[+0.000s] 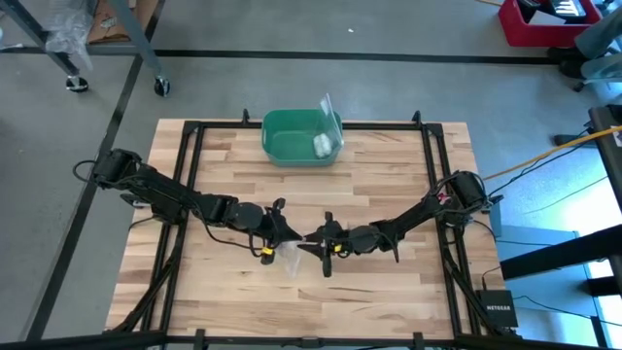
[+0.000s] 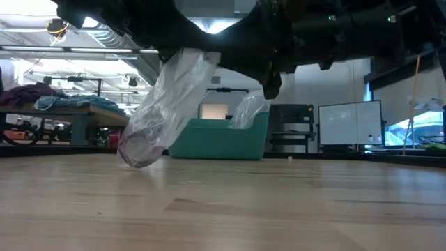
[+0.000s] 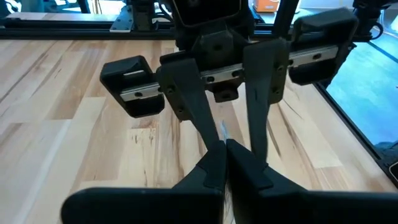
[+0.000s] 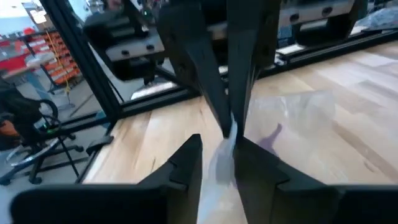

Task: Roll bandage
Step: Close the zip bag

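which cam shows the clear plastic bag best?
Low view: the clear plastic bag hangs full length, something dark in its bottom end near the table. High view shows a pale patch; right wrist a blurred film; left wrist only a sliver.

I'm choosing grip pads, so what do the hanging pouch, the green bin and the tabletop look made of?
The pouch looks like thin clear plastic film: see-through, creased, glossy, with something dark purple showing at its bottom. The green bin seems rigid moulded plastic, with an even colour and smooth walls. The tabletop looks like wood planks with visible grain and a light satin sheen.
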You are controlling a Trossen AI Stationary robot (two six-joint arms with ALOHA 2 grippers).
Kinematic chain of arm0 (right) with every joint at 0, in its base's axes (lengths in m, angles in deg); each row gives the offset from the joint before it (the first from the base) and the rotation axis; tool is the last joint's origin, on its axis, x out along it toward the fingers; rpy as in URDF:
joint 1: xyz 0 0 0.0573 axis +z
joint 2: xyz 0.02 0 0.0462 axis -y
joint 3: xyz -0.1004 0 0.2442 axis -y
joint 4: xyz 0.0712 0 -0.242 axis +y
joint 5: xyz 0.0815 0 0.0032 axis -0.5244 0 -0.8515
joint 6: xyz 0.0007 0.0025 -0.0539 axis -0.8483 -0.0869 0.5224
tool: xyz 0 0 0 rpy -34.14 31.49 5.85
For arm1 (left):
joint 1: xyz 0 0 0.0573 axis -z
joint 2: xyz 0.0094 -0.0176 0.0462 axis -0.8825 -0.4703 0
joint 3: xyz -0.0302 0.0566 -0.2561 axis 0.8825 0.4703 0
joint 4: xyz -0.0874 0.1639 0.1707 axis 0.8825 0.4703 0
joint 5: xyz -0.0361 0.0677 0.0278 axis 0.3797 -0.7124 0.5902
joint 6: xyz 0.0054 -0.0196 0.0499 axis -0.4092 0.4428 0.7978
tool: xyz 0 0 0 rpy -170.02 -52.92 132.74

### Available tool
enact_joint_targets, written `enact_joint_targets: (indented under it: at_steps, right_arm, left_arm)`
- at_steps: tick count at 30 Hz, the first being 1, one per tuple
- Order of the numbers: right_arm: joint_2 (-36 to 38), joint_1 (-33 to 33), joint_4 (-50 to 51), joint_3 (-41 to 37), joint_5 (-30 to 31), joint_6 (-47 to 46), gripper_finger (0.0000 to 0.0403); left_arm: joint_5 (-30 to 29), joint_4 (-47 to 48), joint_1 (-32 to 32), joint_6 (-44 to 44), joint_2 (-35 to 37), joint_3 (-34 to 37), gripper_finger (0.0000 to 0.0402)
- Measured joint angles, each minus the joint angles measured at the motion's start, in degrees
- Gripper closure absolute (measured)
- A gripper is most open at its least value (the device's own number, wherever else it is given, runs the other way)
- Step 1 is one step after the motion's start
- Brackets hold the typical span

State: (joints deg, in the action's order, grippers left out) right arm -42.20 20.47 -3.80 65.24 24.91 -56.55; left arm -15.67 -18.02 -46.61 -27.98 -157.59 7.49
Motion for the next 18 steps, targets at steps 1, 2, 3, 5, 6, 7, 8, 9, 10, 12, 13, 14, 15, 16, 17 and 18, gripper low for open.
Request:
enact_joint_targets:
  at_steps: [1,2,3,5,6,7,8,9,10,12,13,14,15,16,17,18]
  right_arm:
    - [0.0,0.0,0.6,0.2,0.0,0.1,0.0314]
    - [0.0,0.1,1.6,0.5,-0.2,0.2,0.0321]
    - [0.0,0.1,2.1,0.6,-0.5,0.2,0.0330]
    - [0.0,0.1,2.3,0.7,-0.5,0.3,0.0352]
    - [0.0,0.1,2.3,0.7,-0.5,0.3,0.0363]
    - [0.0,0.1,2.4,0.7,-0.5,0.3,0.0373]
    - [0.0,0.1,2.4,0.7,-0.5,0.3,0.0380]
    - [0.0,0.1,2.5,0.7,-0.5,0.3,0.0380]
    - [0.0,0.1,2.6,0.7,-0.6,0.3,0.0380]
    - [0.1,0.1,2.5,0.7,-0.8,0.3,0.0380]
    - [0.1,0.1,2.5,0.7,-1.0,0.3,0.0377]
    - [0.1,0.1,2.5,0.7,-1.3,0.3,0.0371]
    - [0.1,0.1,2.5,0.7,-1.5,0.2,0.0366]
    - [0.1,0.1,2.6,0.7,-1.5,0.2,0.0362]
    - [0.1,0.1,2.7,0.7,-1.6,0.1,0.0361]
    - [0.1,0.1,2.9,0.7,-1.6,-0.1,0.0362]
  left_arm:
    - [0.0,0.0,0.0,0.0,0.0,0.0,0.0401]
    - [0.0,0.0,0.0,0.0,0.0,0.0,0.0401]
    - [0.0,0.1,0.0,0.0,0.0,0.0,0.0401]
    - [0.1,0.0,0.0,0.0,0.0,0.0,0.0401]
    - [0.0,0.0,0.0,0.0,0.0,0.0,0.0401]
    - [-0.1,-0.1,0.0,0.0,0.0,0.0,0.0401]
    - [-0.4,-0.1,0.0,0.0,0.0,0.0,0.0401]
    - [-0.7,-0.1,0.0,0.0,0.0,0.0,0.0401]
    - [-0.9,-0.2,0.0,-0.2,0.0,0.0,0.0401]
    - [-1.1,-0.7,0.0,-0.2,0.0,0.0,0.0401]
    - [-1.2,-1.0,0.0,-0.2,-0.1,0.0,0.0401]
    - [-1.5,-1.1,0.1,-0.2,-0.1,0.0,0.0401]
    - [-2.2,-1.2,0.1,0.1,-0.1,0.0,0.0401]
    - [-2.7,-1.2,0.1,0.2,-0.1,0.0,0.0401]
    - [-3.2,-1.2,0.1,0.2,-0.1,0.0,0.0401]
    - [-3.5,-1.3,0.0,0.2,-0.1,0.0,0.0401]
